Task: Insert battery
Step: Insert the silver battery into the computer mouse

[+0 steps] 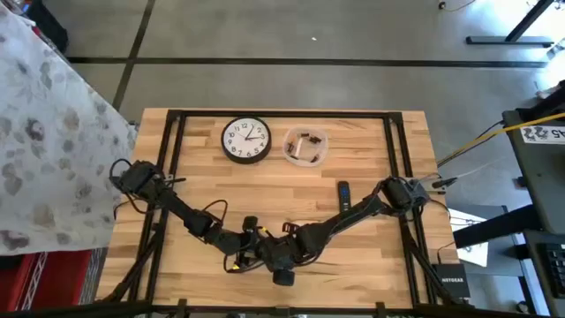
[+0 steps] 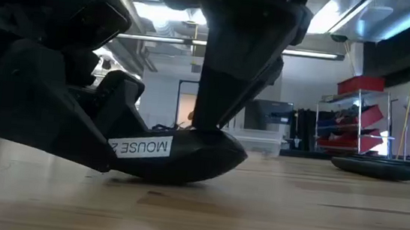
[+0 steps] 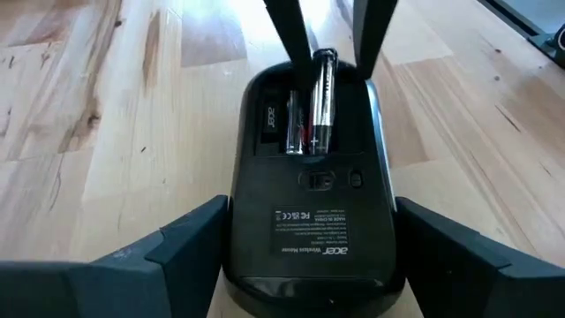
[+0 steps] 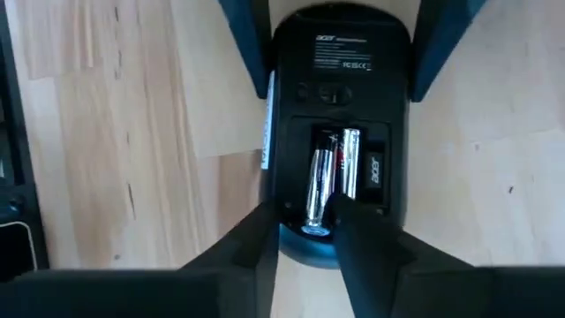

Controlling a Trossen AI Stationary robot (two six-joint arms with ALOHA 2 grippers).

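Mouse: black wireless mouse [image 3: 311, 208] was laid belly-up near the counter's [image 1: 371, 265] front edge, about mid-width; compartment was open.
Batteries: one cell [image 3: 293, 122] was seated in its slot; a 2nd battery [image 3: 321, 104] lay tilted beside it, one end riding high, not yet bedded.
Left gripper [image 3: 305, 252]: fingers [image 3: 190, 238] were spread wide to either side of the mouse body; whether the sides were actually touched couldn't be told.
Right gripper [image 4: 305, 234]: fingers [image 4: 371, 247] were set narrow at the raised end of the tilted battery, open around it.
Risk 1: if pressed while still tilted, the cell could be jammed vs. the spring or popped out.
Risk 2: the mouse could be skidded or rocked on its curved back if not braced by the left fingers.
Risk 3: polarity couldn't be checked; a reversed cell would be seated wrongly.
Hidden: any contact pts between right fingers and battery were masked by the fingers themselves; slot contacts weren't visible.
Hard to make out: in the low view the arms blocked nearly all but the mouse's edge [image 2: 186, 158]; compartment cover wasn't identified.
Elsewhere: clock [image 1: 245, 140], clear bowl [image 1: 305, 147] and remote [image 1: 343, 194] stood well apart, toward the back edge.
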